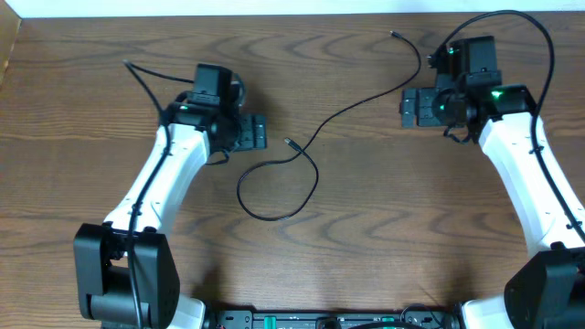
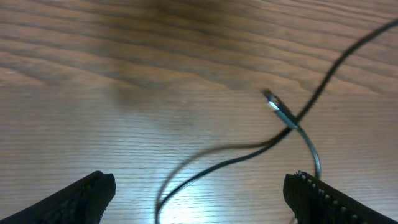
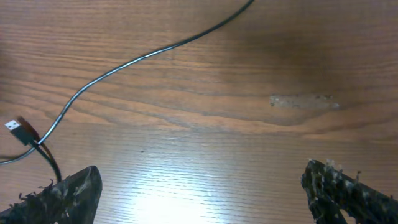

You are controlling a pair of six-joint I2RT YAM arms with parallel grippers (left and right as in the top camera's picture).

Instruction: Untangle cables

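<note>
A thin black cable lies on the wooden table. It runs from a small plug at the back, curves left, and forms a loop that crosses itself beside its other plug. My left gripper is open and empty just left of that crossing. In the left wrist view the silver plug and the crossing lie ahead of the open jaws, and the cable runs between the fingers. My right gripper is open and empty, right of the cable. The right wrist view shows the cable and a plug beyond the open jaws.
Thicker black wires loop off the right arm and trail behind the left arm. A pale smudge marks the table in the right wrist view. The table's back edge runs along the top.
</note>
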